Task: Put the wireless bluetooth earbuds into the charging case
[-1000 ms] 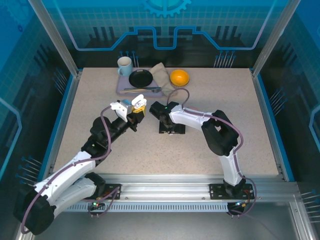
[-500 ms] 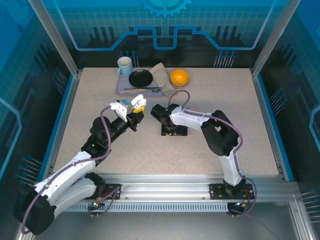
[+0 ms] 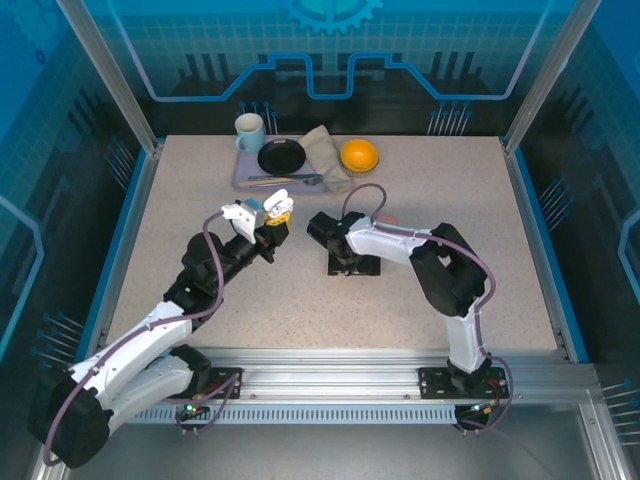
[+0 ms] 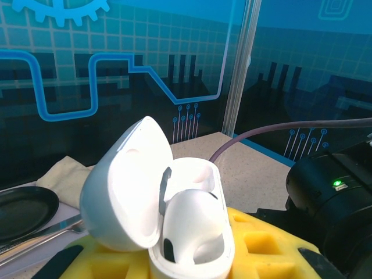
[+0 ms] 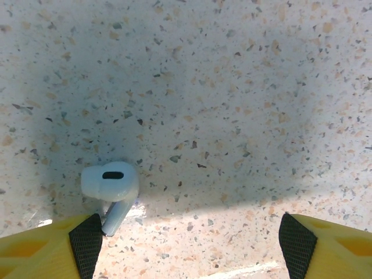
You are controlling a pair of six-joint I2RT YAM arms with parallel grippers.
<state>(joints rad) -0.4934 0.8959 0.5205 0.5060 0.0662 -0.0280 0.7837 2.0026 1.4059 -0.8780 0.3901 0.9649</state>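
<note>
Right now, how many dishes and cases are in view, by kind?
mug: 1
plate: 1
bowl: 1
case: 1
Total: 4

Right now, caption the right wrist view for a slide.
Open right hand hovers over a white earbud lying on the speckled table.

White earbud (image 5: 110, 181) lies flat; white case (image 4: 197, 232) open.

white case (image 4: 192, 244) cropped by lower edge, plate (image 4: 23, 212) cropped at left; right gripper (image 5: 192, 238) fingers (image 5: 35, 250) cropped below
</note>
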